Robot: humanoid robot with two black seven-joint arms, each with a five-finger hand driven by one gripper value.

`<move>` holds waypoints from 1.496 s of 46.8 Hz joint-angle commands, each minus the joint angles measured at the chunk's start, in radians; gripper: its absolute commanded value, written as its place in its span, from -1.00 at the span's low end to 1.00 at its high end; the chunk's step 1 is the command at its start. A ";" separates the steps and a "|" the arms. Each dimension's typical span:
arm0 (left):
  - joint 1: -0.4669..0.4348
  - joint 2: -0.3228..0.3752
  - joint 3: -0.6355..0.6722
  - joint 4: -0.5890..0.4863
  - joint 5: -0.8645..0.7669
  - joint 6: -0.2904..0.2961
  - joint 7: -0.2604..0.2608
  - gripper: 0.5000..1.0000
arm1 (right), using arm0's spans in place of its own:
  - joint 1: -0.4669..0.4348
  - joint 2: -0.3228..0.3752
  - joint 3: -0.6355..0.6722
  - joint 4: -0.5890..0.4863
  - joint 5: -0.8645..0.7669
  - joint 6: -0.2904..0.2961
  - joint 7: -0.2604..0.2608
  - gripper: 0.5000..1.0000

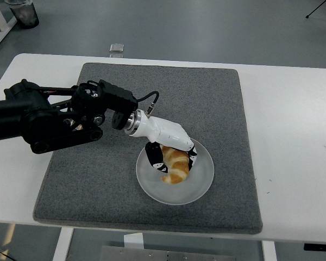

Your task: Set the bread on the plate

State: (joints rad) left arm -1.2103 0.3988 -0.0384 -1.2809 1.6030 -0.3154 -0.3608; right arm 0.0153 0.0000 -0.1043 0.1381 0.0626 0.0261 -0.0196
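We count one plate (198, 185), and we place everything else from it. It is pale and translucent, and it lies flat on the one grey mat (217, 103), toward the mat's near edge and a little right of the mat's middle. The mat in turn lies on the white surface (293, 125), which shows bare to the right of the plate and beyond the mat's far edge.

We see one piece of bread (177, 165), a golden croissant. It sits over the far half of the plate, with its lower tip close to the plate's middle; we cannot tell whether it already rests on the plate or hangs just above it.

One arm is in view, the left one, black and coming in from the left of the plate, with a white forearm shell sloping down to the plate's far rim. Its left hand (171, 155) is wrapped around the croissant: dark fingers (154, 154) curl along the bread's left side and another dark finger shows on its right side, so the hand grips the bread.

Far beyond the plate, on the grey floor past the surface, we see one small pale square object (117, 48) and, at the top left corner, one dark container (26, 13).
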 commanded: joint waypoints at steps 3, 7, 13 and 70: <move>0.000 0.000 -0.001 0.008 -0.001 0.004 0.000 -1.00 | 0.000 0.000 0.000 0.000 -0.001 0.000 0.000 0.82; 0.000 0.000 -0.001 0.012 -0.003 0.009 -0.001 -1.00 | 0.000 0.000 0.000 0.000 0.000 0.000 0.000 0.81; 0.000 0.000 0.000 0.012 -0.005 0.009 -0.001 -0.64 | 0.000 0.000 0.000 0.000 -0.001 0.000 0.000 0.81; 0.005 0.009 -0.118 0.015 -0.307 0.010 0.000 0.97 | 0.000 0.000 0.000 0.000 0.000 0.000 0.000 0.82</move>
State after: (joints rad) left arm -1.2088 0.4078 -0.1454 -1.2702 1.3366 -0.3062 -0.3611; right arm 0.0153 0.0000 -0.1043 0.1381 0.0627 0.0261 -0.0196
